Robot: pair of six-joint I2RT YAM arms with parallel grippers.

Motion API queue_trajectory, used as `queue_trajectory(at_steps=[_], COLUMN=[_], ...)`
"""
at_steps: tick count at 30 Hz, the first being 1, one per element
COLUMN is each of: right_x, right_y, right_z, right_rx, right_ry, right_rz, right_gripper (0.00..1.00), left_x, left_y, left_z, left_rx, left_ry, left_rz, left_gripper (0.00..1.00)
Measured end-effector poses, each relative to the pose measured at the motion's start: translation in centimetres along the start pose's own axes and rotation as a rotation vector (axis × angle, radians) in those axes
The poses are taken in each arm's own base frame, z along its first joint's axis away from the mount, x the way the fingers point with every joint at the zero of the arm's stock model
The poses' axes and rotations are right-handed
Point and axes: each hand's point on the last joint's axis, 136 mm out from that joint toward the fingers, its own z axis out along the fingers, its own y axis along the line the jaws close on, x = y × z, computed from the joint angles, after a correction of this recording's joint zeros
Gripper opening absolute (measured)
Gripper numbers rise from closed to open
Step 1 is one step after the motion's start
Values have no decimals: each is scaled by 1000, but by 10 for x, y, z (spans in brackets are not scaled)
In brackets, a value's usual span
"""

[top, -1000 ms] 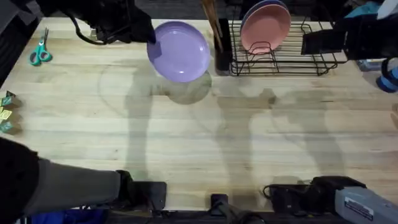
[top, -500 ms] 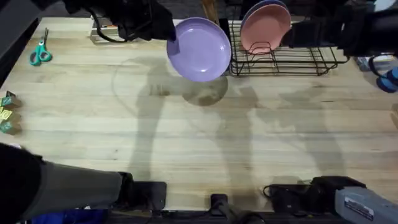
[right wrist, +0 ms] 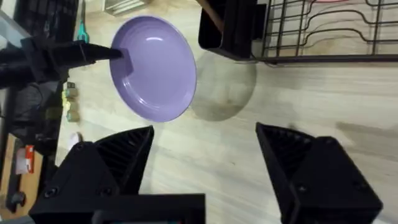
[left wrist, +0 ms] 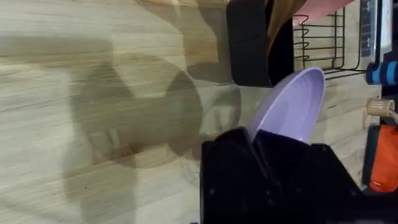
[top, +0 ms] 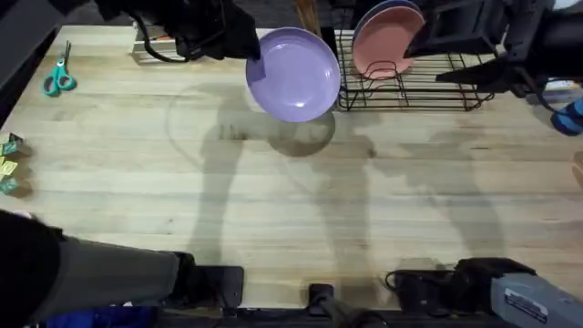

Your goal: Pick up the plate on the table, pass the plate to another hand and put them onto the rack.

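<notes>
- Left gripper (top: pixel 248 56) is clamped on the rim of the lavender plate (top: pixel 293 73); in the left wrist view the black fingers (left wrist: pixel 245 149) pinch the plate's edge.
- The plate is off the table (top: pixel 273 200), held up over the far edge, about mid-width, just beside the rack's near-left corner. Its shadow sits on the wood below, so it's airborne.
- It's gripped at the left rim with the face tilted out toward the right arm. I read that as presenting the free rim for a handover.
- Right gripper (right wrist: pixel 205 155) has its fingers spread wide and holds nothing. The plate is up and to the left in its wrist view, beyond the left finger, well apart for now. Not yet lined up for the take, nor in contact.
- In the overhead view the right gripper (top: pixel 446 41) hangs over the black wire dish rack (top: pixel 410 91), at the far right of the table.
- The rack already carries a salmon-pink plate (top: pixel 389 41) standing upright in a left-hand slot. Slots further right look free.
- Plate look: round, shallow, plain lavender plastic, raised rim, glossy, with no pattern or visible dirt.
- A black utensil holder (top: pixel 325 77) stands between the plate and the rack; it's a snag risk on the transfer path.
- Scissors (top: pixel 58 77) lie at the far-left corner, clear of the work.
</notes>
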Motion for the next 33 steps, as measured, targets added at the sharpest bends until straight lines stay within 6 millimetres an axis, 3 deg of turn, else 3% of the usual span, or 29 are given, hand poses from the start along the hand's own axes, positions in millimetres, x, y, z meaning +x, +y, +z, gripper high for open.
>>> queue_trajectory(at_steps=[7,19,25,33], right_x=[3,11,21,27], right_y=[15,24,21,36], right_z=[7,68,94,131], right_rx=[-36,-65,32,36], right_ry=[14,144,166,173], right_rz=[-30,8,-6,-69], right_gripper=[992,992,992,992], left_x=[0,0,0,0], left_y=[0,0,0,0], left_z=[0,0,0,0], left_rx=[0,0,0,0], left_ry=[0,0,0,0], left_rz=[0,0,0,0], left_gripper=[43,42,43,43])
